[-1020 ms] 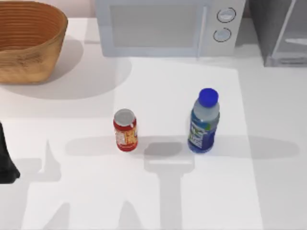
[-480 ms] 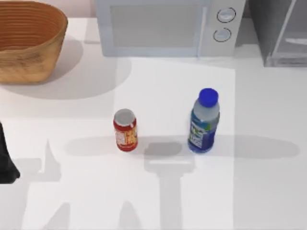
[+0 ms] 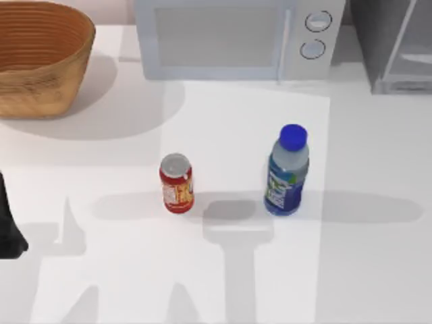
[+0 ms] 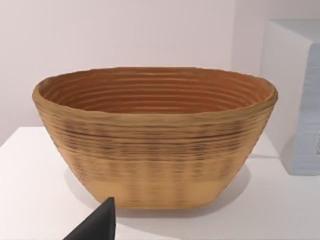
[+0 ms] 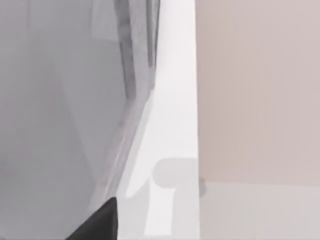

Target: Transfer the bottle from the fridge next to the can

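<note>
The bottle (image 3: pixel 287 172), clear with a blue cap and a blue, green and white label, stands upright on the white table right of centre. The can (image 3: pixel 177 183), red with a silver top, stands upright to its left, a clear gap between them. The grey fridge (image 3: pixel 395 44) sits at the back right corner; its grey panel (image 5: pixel 60 100) is close in the right wrist view, beside a dark corner of my right gripper (image 5: pixel 97 225). My left arm (image 3: pixel 8 229) is parked at the table's left edge, far from both objects. Nothing holds the bottle.
A white microwave (image 3: pixel 236 37) with two round knobs stands at the back centre. A woven basket (image 3: pixel 40 57) sits at the back left, also close ahead in the left wrist view (image 4: pixel 155 135). Arm shadows lie across the table (image 3: pixel 223 283) in front of the can and bottle.
The shaded area on the table's right side has spread to the left. The bottle, the can and the left arm have not moved.
</note>
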Robot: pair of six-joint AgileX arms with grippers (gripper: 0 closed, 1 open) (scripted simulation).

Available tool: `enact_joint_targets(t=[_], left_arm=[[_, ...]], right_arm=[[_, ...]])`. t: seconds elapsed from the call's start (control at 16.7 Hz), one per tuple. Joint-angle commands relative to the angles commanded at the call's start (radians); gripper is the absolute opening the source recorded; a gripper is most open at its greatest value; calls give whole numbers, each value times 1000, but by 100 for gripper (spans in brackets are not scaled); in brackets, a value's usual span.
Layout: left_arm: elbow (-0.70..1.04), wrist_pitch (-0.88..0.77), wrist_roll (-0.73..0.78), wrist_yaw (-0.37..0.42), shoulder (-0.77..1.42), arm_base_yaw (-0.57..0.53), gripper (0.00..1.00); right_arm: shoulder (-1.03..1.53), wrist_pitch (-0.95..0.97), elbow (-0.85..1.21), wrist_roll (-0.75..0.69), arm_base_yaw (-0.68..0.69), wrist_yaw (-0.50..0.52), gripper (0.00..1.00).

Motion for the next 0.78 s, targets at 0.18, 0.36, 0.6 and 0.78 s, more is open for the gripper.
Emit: enact_joint_targets(t=[0.18, 0.36, 0.6, 0.78], left_arm=[[0, 0, 0, 0, 0, 0, 100], [0, 0, 0, 0, 0, 0, 100], [0, 0, 0, 0, 0, 0, 100], [0, 0, 0, 0, 0, 0, 100]], right_arm=[[-17, 41, -32, 66, 57, 57, 100], [-48, 100, -85, 197, 180, 182, 100], [-100, 181, -146, 308, 470, 355, 100], [-140, 250, -185, 419, 706, 516, 100]])
